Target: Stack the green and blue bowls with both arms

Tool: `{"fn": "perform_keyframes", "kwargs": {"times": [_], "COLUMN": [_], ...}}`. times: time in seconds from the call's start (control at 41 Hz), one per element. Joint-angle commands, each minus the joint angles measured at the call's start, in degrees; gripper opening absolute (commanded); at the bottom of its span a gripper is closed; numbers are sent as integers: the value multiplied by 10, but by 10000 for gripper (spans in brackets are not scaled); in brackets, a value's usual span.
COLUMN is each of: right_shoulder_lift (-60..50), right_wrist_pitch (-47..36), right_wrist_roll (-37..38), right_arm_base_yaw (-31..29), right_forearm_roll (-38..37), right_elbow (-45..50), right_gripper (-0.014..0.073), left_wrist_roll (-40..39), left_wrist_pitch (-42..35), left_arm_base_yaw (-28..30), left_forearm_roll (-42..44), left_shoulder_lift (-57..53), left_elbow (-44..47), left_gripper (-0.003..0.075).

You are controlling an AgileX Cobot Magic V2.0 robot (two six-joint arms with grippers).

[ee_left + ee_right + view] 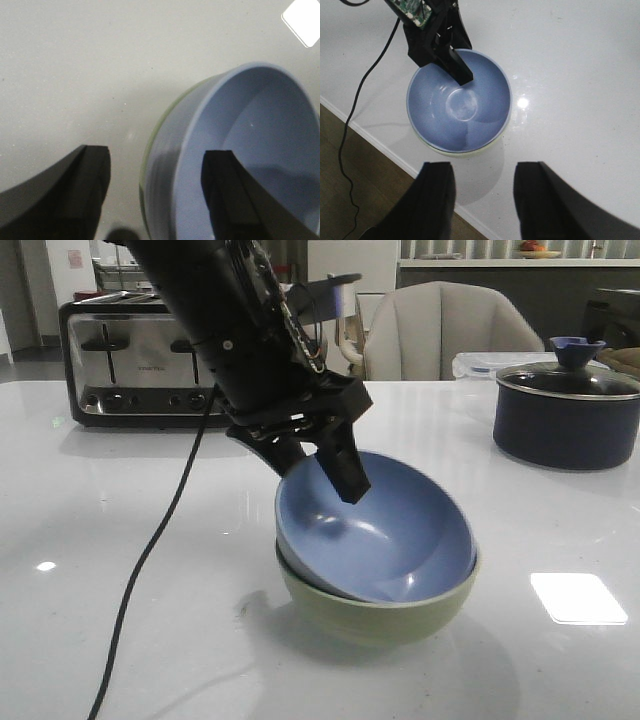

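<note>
Green bowl (385, 615): it is seen standing upright on the white desk (120, 540), nearest the front camera; only its pale outer wall and a sliver of rim are shown, since the other bowl fills it.

Blue bowl (375, 530): it is nested inside the green bowl but sits tilted, its far-left rim raised and its near-right rim sunk close to the green rim. The stack is judged made but not yet settled level.

Left pincer (315, 465): its jaws are spread wide astride the raised rim of the blue bowl, one finger (225, 195) inside the bowl, the other outside over the desk. In the left wrist view a clear gap is seen between the outer finger and the bowl wall, so the rim is not clamped; whether the inner finger touches the wall cannot be told.

Right pincer (482, 200): it is held well above the bowls, looking down on them, its jaws parted with nothing between them.

Cable (150, 550): a thin black lead is trailed across the desk from the left arm, clear of the bowls.

Toaster (130, 365) and dark lidded pot (565, 415): both are set farther back, well apart from the stack.

Done: the blue bowl is placed in the green one and appears released.

Left: the left pincer is to be lifted clear of the rim without dragging it.
</note>
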Motion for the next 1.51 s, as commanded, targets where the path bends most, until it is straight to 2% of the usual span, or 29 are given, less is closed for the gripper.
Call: {"fn": "perform_keyframes", "kwargs": {"times": [0.0,0.195,0.317,0.659,0.902,1.244,1.39,1.488], "right_shoulder_lift": [-3,-3,-3,-3,-3,-3,-3,-3], "right_wrist_pitch": [-40,-40,-40,-40,-40,-40,-37,-32], "right_wrist_roll": [-6,-6,-6,-6,-6,-6,-2,48], "right_arm_base_yaw": [-1,-1,-1,-1,-1,-1,-3,-13], "right_forearm_roll": [8,8,8,8,9,11,-52,-73], "right_elbow": [-15,-15,-15,-15,-15,-15,-15,-15], "right_gripper": [410,410,410,410,410,410,409,372], "left_wrist_roll": [-2,-34,-71,-234,-314,-334,-334,-334], "left_wrist_pitch": [7,39,41,38,39,35,35,32], "left_arm_base_yaw": [-1,-1,-1,-1,-1,-1,-1,-1], "left_forearm_roll": [-20,-8,13,222,310,319,319,319], "left_shoulder_lift": [-64,-150,-215,-436,-601,-764,-775,-775], "left_elbow": [-27,-23,9,183,301,405,410,410], "left_gripper": [480,479,479,478,477,477,477,477]}}
